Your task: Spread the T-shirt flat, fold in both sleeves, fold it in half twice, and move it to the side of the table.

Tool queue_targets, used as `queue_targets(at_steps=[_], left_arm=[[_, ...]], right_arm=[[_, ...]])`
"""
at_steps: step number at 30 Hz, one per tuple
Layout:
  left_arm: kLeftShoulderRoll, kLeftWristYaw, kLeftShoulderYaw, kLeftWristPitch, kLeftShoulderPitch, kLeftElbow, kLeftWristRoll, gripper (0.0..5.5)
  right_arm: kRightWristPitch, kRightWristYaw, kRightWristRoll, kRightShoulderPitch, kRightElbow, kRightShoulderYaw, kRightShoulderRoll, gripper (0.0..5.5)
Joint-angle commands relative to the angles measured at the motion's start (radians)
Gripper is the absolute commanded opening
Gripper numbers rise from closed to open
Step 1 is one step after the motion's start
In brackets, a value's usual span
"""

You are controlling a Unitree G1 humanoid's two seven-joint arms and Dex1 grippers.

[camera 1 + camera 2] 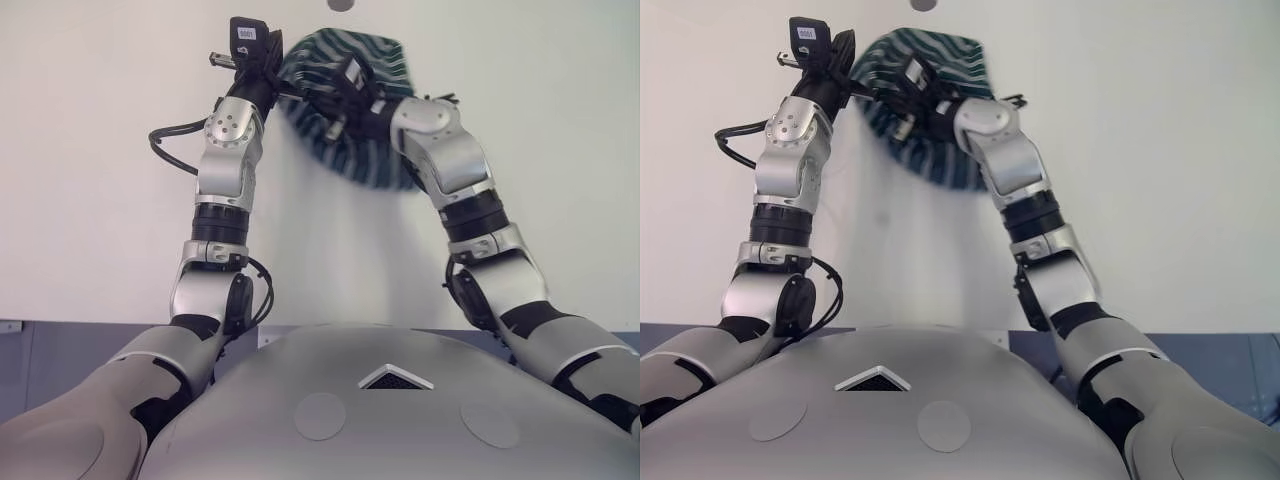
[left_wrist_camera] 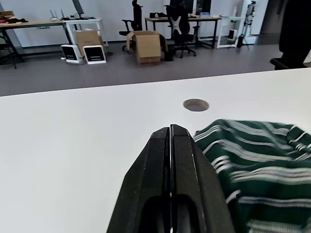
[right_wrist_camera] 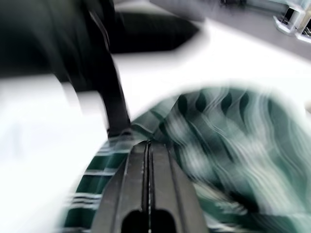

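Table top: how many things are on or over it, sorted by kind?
T-shirt, green striped: 1
Round grey disc: 1
Grippers: 2 (left gripper, right gripper)
Total: 4

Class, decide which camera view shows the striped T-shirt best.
Left wrist view: the T-shirt lies bunched on the table, little hidden. In the eye views arms cover part; the right wrist view shows only part, close up.

- One green-and-white striped T-shirt (image 2: 252, 160).
- One white table (image 2: 73, 136).
- One round grey cap (image 2: 196, 105) set in the tabletop.
- Two grippers: the left gripper (image 2: 170, 133) and the right gripper (image 3: 148, 145).
- Two cardboard boxes (image 2: 148, 47) on the floor behind the table.
- Three black office chairs (image 2: 178, 24).
- Two white floor units (image 2: 73, 53).
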Motion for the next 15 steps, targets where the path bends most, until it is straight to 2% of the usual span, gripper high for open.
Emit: queue_targets(at_steps=[1,2,4,6,8,9,11,14,15], left_arm=[[0.051,-0.047,-0.008,0.014,0.013,-0.07,0.005,0.02],[0.083,-0.091,-0.013,0.03,0.023,-0.112,-0.007,0.02],[0.159,-0.269,-0.069,0.11,0.066,-0.274,-0.07,0.0],[0.307,-0.508,-0.173,0.271,0.161,-0.537,-0.19,0.36],[0.445,-0.649,-0.209,0.418,0.252,-0.74,-0.296,0.78],[0.516,-0.697,-0.209,0.472,0.302,-0.822,-0.333,0.96],[0.653,-0.771,-0.194,0.529,0.418,-0.936,-0.365,1.32],[0.793,-0.816,-0.201,0.47,0.543,-0.988,-0.288,1.89],[0.815,-0.815,-0.222,0.43,0.564,-0.989,-0.248,1.89]], right_arm=[[0.095,-0.084,0.049,-0.061,-0.056,-0.2,-0.121,0.0],[0.097,-0.078,0.05,-0.041,-0.069,-0.227,-0.173,0.0],[0.092,-0.057,0.037,0.02,-0.089,-0.244,-0.258,0.38],[0.085,-0.058,0.02,0.087,-0.108,-0.24,-0.306,0.76],[0.085,-0.076,0.018,0.133,-0.134,-0.237,-0.315,1.19],[0.088,-0.088,0.019,0.153,-0.151,-0.235,-0.309,1.4],[0.096,-0.108,0.018,0.19,-0.186,-0.223,-0.301,1.47],[0.126,-0.116,0.022,0.25,-0.248,-0.209,-0.314,1.47],[0.136,-0.111,0.019,0.263,-0.259,-0.195,-0.324,1.47]])
